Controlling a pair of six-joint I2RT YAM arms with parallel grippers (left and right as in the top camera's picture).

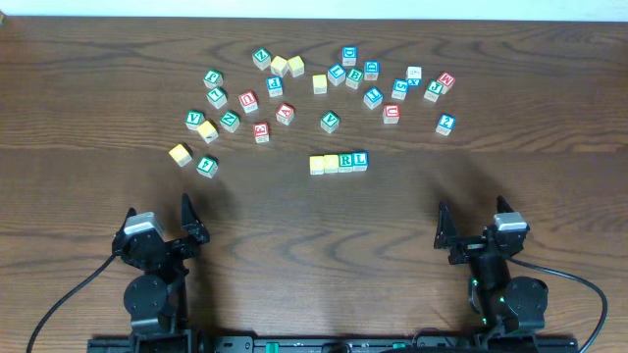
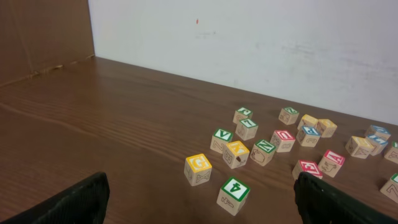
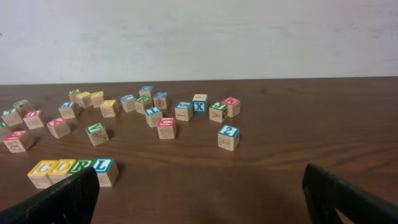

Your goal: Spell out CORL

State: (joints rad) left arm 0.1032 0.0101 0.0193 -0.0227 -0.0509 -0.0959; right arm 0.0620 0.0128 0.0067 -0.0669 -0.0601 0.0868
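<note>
Raised above the table near the front edge, the left gripper (image 1: 159,208) and right gripper (image 1: 472,208) both stand with jaws wide apart, holding nothing. Beyond them, mid-table, the four CORL cubes (image 1: 339,163) sit touching in one row (yellow C and O, green R, blue L). Farther back, the other cubes (image 1: 330,122) lie scattered.

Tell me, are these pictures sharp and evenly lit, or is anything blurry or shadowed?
Overhead: even light, soft shadows on the table, the CORL row tiny, its yellow faces unreadable. Left wrist: nearest cubes sharp, the left fingers dark and featureless. Right wrist: slight sheen on the wood, one of the right fingers partly hiding the row.
</note>
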